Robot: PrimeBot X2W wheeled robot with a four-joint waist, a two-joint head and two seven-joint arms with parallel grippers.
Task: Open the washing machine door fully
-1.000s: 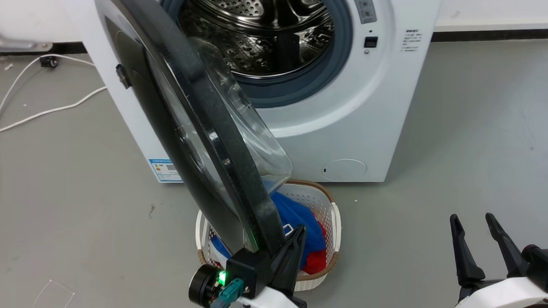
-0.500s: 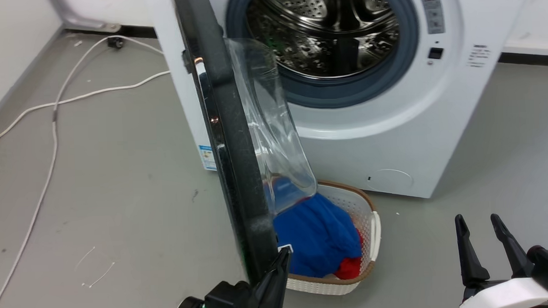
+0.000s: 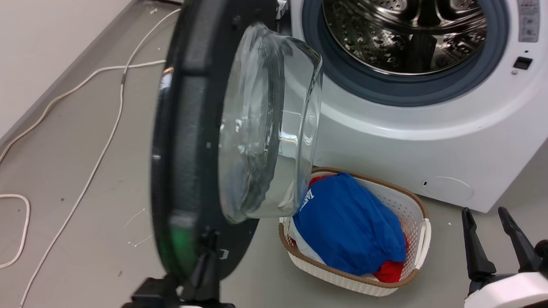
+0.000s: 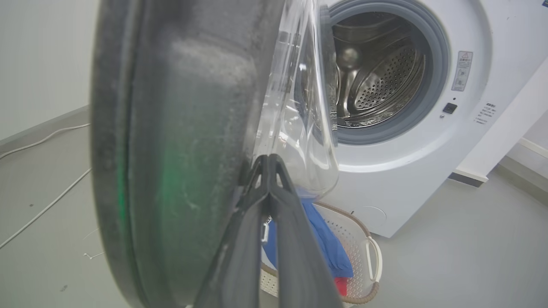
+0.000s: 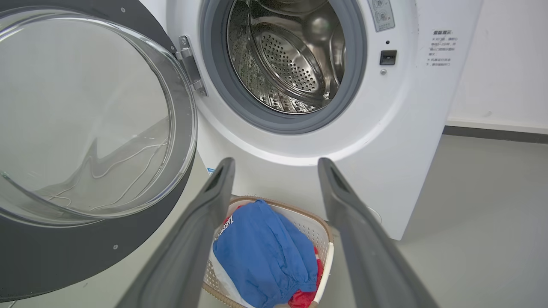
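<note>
The washing machine door (image 3: 187,152), a black disc with a clear glass bowl (image 3: 264,127), stands swung out to the left of the washing machine (image 3: 437,134), its inner face turned toward me. My left gripper (image 3: 212,240) is shut, its tips pressed against the door's inner rim just below the bowl; in the left wrist view the left gripper (image 4: 268,157) touches the door (image 4: 180,149) with nothing clamped between the fingers. My right gripper (image 3: 484,212) hangs open at the lower right, apart from everything. In the right wrist view the right gripper (image 5: 276,162) faces the open steel drum (image 5: 291,55) and the door (image 5: 85,256).
A white laundry basket (image 3: 403,204) with blue and red clothes sits on the floor before the machine, right of the door's lower edge. White cables (image 3: 96,155) trail over the grey floor on the left, near a pale wall (image 3: 33,53).
The head camera has turned left. The door has swung further out, from edge-on to showing its inner face, with my left gripper staying against its lower part. The right gripper has stayed open.
</note>
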